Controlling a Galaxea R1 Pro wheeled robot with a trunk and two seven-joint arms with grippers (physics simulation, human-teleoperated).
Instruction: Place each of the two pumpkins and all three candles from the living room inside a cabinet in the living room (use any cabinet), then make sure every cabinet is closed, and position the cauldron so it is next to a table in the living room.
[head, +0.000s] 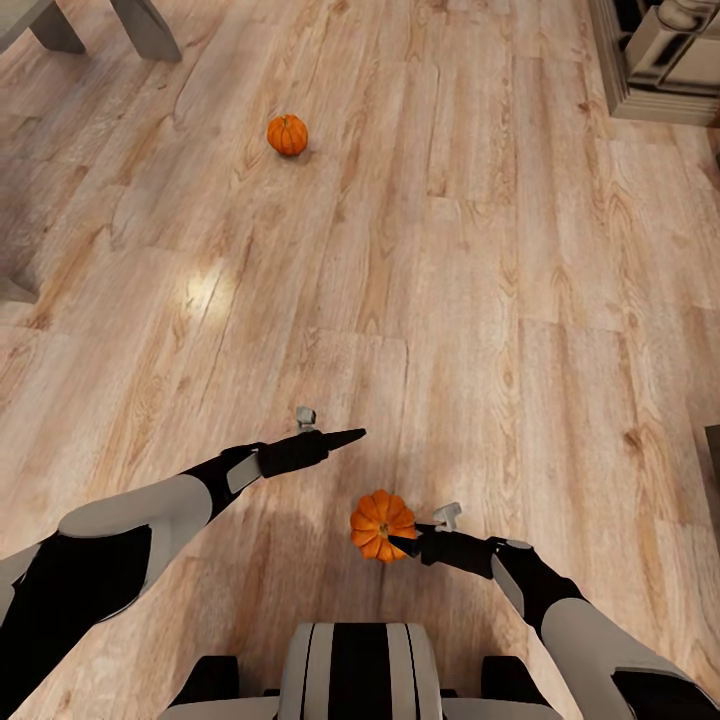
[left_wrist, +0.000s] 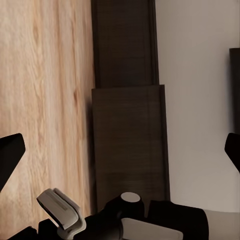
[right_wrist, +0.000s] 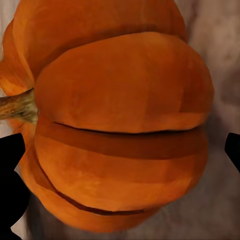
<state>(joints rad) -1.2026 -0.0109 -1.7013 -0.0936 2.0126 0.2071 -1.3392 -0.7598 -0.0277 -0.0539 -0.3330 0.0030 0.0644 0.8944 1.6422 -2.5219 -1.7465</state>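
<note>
We reach our right pincer (head: 403, 545) at the near pumpkin (head: 380, 524), fingers apart around it, ready to grab. Left pincer (head: 345, 437) waits spread and empty; the far pumpkin (head: 287, 134) sits on the floor (head: 480, 300).

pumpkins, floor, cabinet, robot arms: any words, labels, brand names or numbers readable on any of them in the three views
None: no readable text.
Near bright orange ribbed pumpkin at the right gripper: plain skin, brownish stem.
Far orange pumpkin on the light wood plank floor: no marking.
Dark brown wood-grain cabinet: blank fronts.
Left gripper: no lettering.
</note>
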